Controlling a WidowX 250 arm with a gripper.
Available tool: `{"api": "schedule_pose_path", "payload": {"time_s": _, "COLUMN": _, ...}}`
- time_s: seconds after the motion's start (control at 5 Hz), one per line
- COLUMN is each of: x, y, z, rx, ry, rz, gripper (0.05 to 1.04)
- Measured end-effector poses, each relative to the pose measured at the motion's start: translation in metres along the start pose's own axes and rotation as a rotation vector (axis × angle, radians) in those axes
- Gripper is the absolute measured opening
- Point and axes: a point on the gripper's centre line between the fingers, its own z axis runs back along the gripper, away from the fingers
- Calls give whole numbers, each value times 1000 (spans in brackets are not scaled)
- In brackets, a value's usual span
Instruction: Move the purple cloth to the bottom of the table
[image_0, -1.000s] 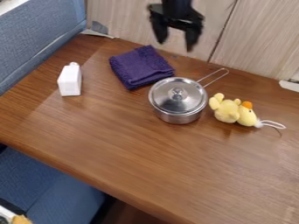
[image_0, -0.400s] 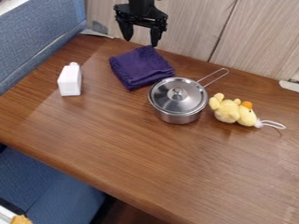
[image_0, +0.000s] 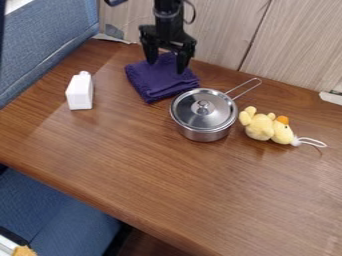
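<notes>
Gripper (image_0: 165, 67) stood wide-jawed over cloth (image_0: 159, 84); sound grip called for low, deep pinch, clear of pot (image_0: 203, 117)

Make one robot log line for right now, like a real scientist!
end effector: open, over purple cloth | cloth: folded, near table's top edge, beside lidded pot | task: cloth not at bottom yet

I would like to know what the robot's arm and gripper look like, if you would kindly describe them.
The arm is black, with a thin dark cable looping out beside it. The gripper is black too, with a wide body and two fingers that narrow towards their tips.
</notes>
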Motion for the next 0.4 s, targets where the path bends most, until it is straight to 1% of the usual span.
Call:
{"api": "schedule_pose_path", "payload": {"time_s": 0.2, "x": -2, "y": 3, "z": -4, "rx": 22, "ry": 14, "rz": 7, "gripper": 1000}}
{"api": "schedule_pose_path", "payload": {"time_s": 0.4, "x": -4, "y": 5, "z": -5, "rx": 40, "ry": 17, "rz": 22, "gripper": 1000}}
